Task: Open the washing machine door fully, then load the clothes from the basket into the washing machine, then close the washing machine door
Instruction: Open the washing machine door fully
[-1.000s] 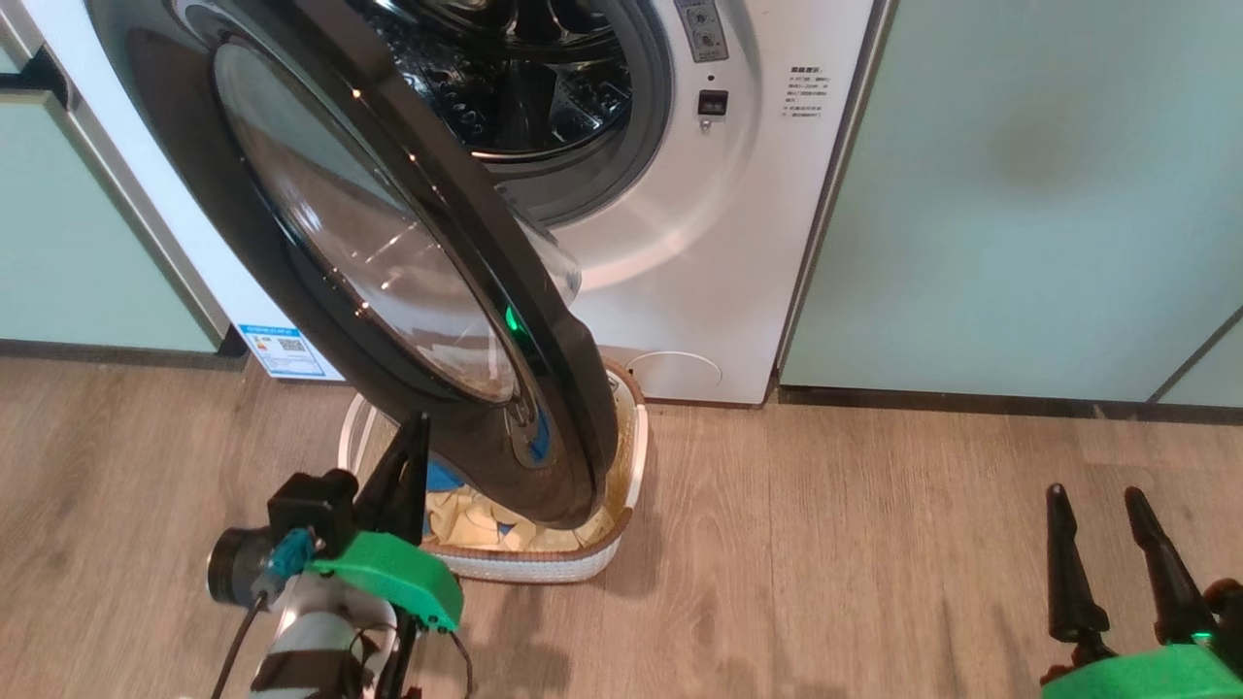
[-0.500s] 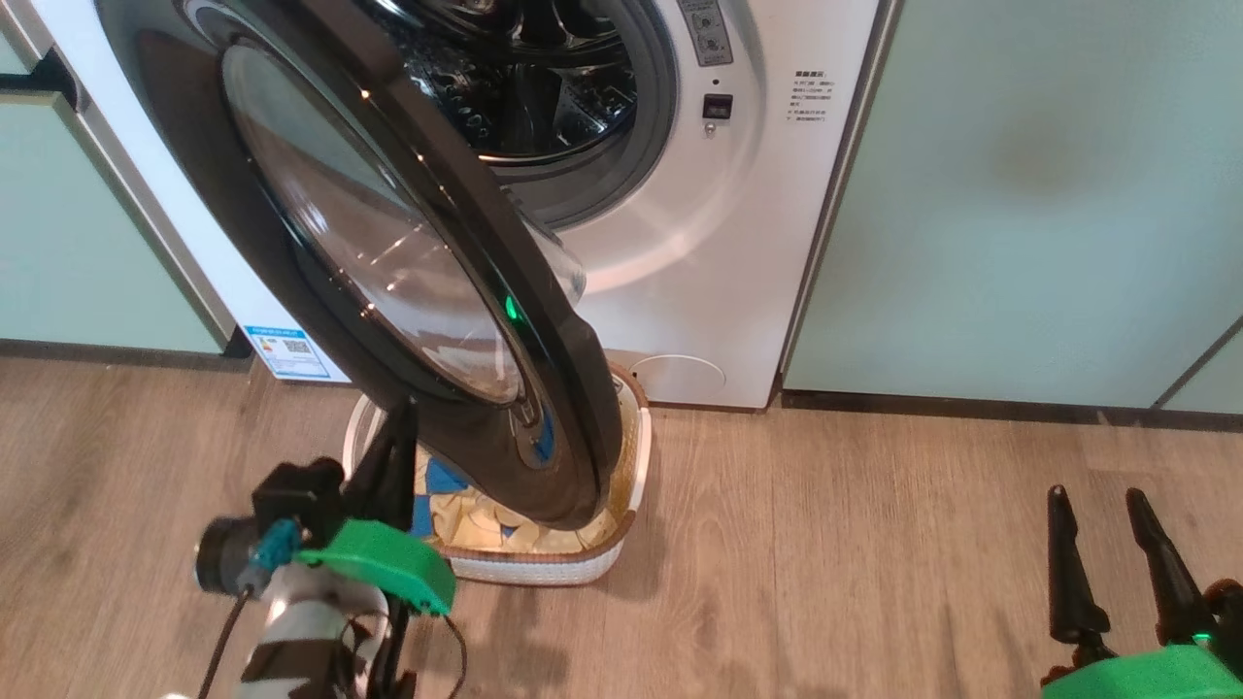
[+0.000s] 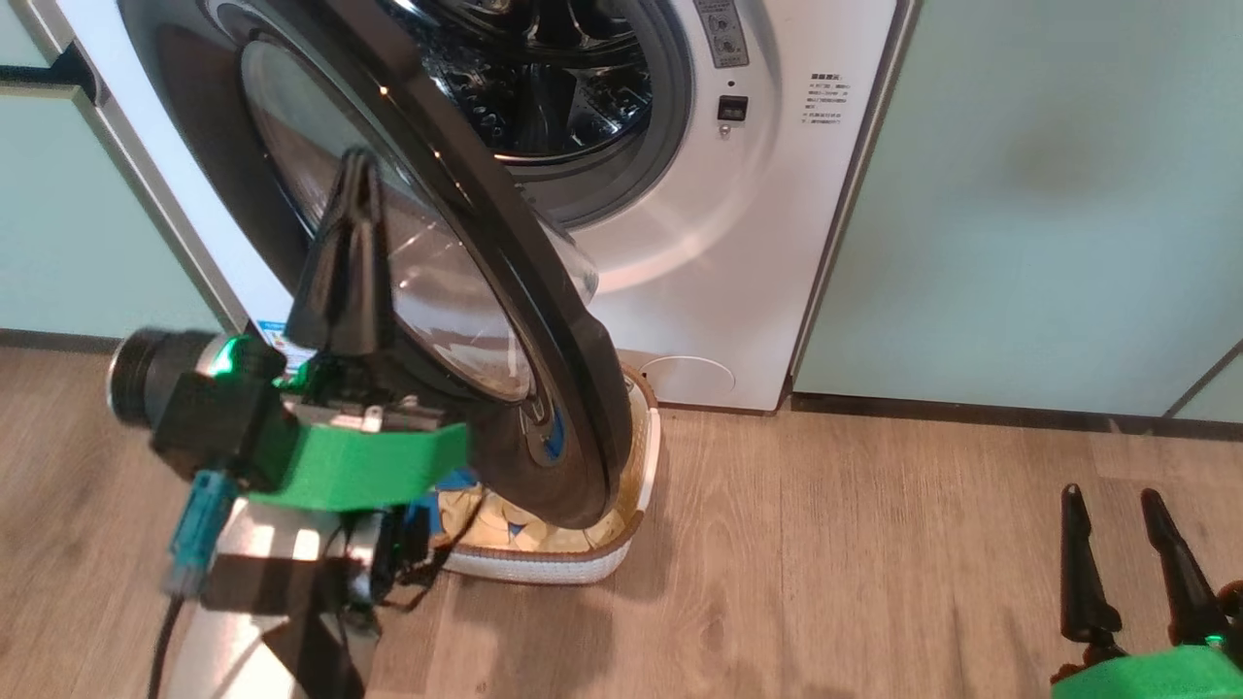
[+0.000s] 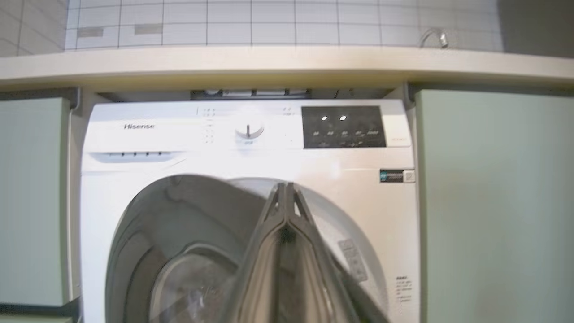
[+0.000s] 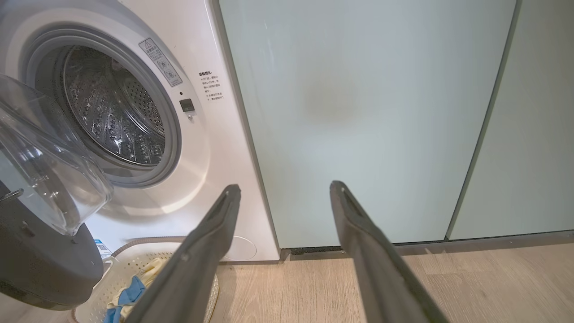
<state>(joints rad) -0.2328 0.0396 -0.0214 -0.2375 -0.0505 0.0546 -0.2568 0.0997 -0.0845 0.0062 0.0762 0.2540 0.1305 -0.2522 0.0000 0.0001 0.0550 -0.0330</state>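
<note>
The white washing machine [image 3: 738,243] stands with its steel drum [image 3: 554,87] exposed. Its glossy black door [image 3: 573,388] hangs partly swung out over the cream basket [image 3: 583,565], which holds pale yellow and blue clothes [image 3: 505,524]. My left gripper [image 3: 357,160] is shut and empty, raised in front of the door's outer window; whether it touches, I cannot tell. In the left wrist view its closed tips [image 4: 285,188] point at the machine's front [image 4: 179,134]. My right gripper [image 3: 1112,500] is open and empty, low at the right. In its own view the fingers [image 5: 287,190] face a cabinet.
Pale green cabinets [image 3: 1049,194] flank the machine on the right and left [image 3: 78,223]. A wooden floor [image 3: 825,563] runs between the basket and my right gripper. A countertop [image 4: 287,63] runs above the machine. The door's glass bowl [image 5: 45,170] bulges toward the drum.
My left arm has risen from beside the basket to the height of the door's window. The camera shifted slightly. The right gripper has stayed put.
</note>
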